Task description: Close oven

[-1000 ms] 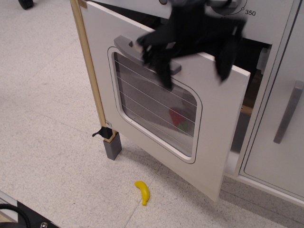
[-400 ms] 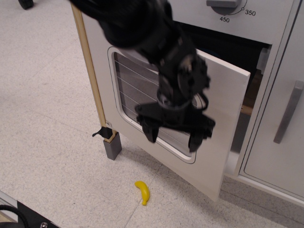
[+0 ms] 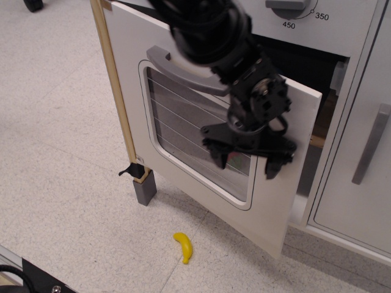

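Observation:
The white toy oven has its side-hinged door [image 3: 275, 201] standing partly open, hinged at the left. The door has a grey curved handle [image 3: 183, 68] and a rounded window with wire lines [image 3: 177, 134]. The temperature dial [image 3: 287, 6] is above it. The dark oven opening [image 3: 305, 61] shows behind the door's free right edge. My black gripper [image 3: 245, 161] hangs in front of the window near the door's right side, fingers pointing down and spread apart, empty. The arm hides part of the handle.
A yellow toy banana [image 3: 183, 246] lies on the speckled floor below the door. A plain white cabinet door with a vertical grey bar handle [image 3: 371, 143] is at the right. A wooden post with a grey foot [image 3: 145, 186] stands at the left.
The gripper dropped from the door's top edge to in front of the window, then shifted right and slightly up. The door has hardly moved.

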`<state>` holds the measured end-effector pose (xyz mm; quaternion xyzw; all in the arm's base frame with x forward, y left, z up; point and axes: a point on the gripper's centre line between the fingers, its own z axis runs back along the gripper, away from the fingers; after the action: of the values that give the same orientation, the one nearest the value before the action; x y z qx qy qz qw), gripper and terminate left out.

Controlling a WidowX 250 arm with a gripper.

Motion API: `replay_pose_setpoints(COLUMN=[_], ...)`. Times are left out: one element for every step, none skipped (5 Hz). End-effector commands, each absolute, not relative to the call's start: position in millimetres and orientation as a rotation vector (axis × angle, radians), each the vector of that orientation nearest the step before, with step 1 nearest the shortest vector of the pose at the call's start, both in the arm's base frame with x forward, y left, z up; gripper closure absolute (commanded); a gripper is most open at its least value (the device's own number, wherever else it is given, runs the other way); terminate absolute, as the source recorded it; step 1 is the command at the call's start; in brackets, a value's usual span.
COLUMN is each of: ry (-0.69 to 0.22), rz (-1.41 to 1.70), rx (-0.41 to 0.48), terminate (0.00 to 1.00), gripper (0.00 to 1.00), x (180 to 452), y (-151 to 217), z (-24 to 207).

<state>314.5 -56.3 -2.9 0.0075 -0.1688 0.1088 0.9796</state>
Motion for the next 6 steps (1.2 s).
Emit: replay_pose_setpoints(ry=[-0.434, -0.456, -0.465, -0.486, -0.498, -0.502], rz=[0.253, 0.268, 0.289, 0.285, 0.294, 0.278], rx=[-0.006, 0.005, 0.003, 0.003, -0.007, 0.005], terminate=[0.0, 0.0, 0.0, 0.0, 0.0, 0.0], gripper=[0.0, 0.0, 0.0, 0.0, 0.0, 0.0], x=[359, 371, 382, 388, 388, 388], y=[-58, -62, -63, -62, -61, -63], z=[26, 27, 28, 30, 34, 30])
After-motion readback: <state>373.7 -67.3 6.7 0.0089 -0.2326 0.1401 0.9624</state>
